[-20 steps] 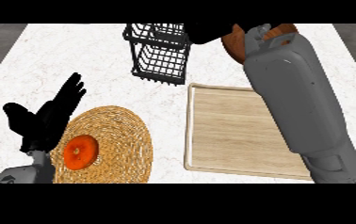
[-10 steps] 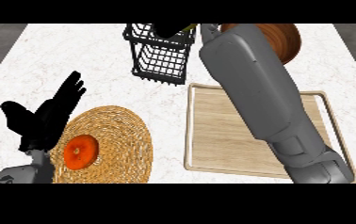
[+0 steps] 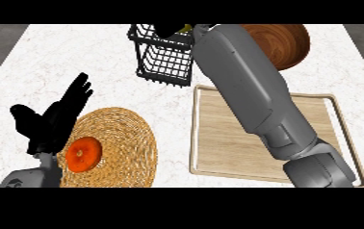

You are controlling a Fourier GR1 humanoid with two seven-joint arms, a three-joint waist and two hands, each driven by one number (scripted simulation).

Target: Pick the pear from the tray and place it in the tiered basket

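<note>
1. The right forearm [image 3: 249, 93] stretches from the near right corner up across the wooden tray [image 3: 213, 141] to the far middle of the bench [image 3: 71, 55].
2. The right hand [image 3: 167, 29] shows only as a dark shape at the top of the black wire tiered basket [image 3: 167, 62]; whether its fingers are spread or curled cannot be told.
3. A small yellow-green patch just beside that hand, at the basket's top edge, looks like the pear [image 3: 186, 28]; most of it is hidden, and I cannot tell whether it is held or already resting in the basket.
4. The left hand [image 3: 50, 122] rests at the near left, fingers [image 3: 77, 91] straight and spread, pointing far.
5. Just right of it lies a woven round mat [image 3: 121, 141] with an orange fruit [image 3: 83, 153] on it.
6. A dark wooden bowl [image 3: 284, 43] sits far right, partly behind the forearm.
</note>
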